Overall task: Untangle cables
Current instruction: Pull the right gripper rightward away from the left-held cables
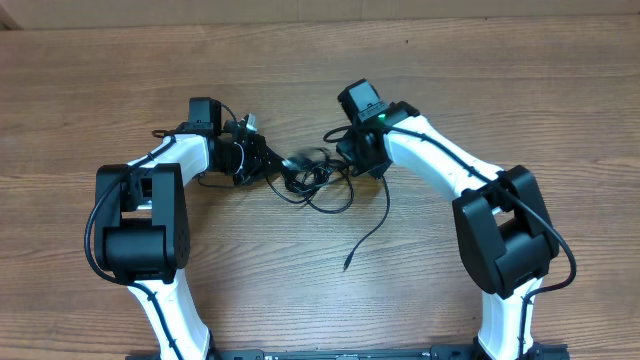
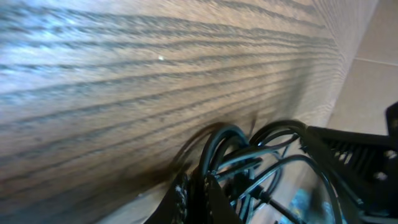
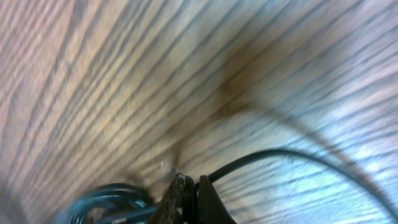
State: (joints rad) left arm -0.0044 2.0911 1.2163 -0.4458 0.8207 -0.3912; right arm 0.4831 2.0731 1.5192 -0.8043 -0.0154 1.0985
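**Fingertips shut on cables, both arms**

Fingertips of the right gripper (image 3: 186,200) sit at the bottom edge of its wrist view. They are pressed together, with a thin black cord coming out from between them. That cord arcs away to the right over the wood-grain table (image 3: 124,74). More dark loops lie blurred at the lower left of this view.

In the left wrist view, the left gripper (image 2: 198,198) also has its fingers closed, with no gap visible between them. Several loops of the cables (image 2: 249,152) rise directly from the tips and curve up and to the right. Which cord is pinched cannot be told, because the view is blurred.

From overhead, the cables (image 1: 312,172) are bunched in a small tangle near the table's centre, between the two grippers. The left gripper (image 1: 278,165) comes in from the left and meets the tangle's left side. The right gripper (image 1: 345,160) meets its upper right side. One loop sags out of the tangle toward the near edge.

One strand (image 1: 385,205) leaves the right of the tangle and runs toward the near edge. It ends free on the wood, well apart from both grippers. Its end fitting is too small to identify.
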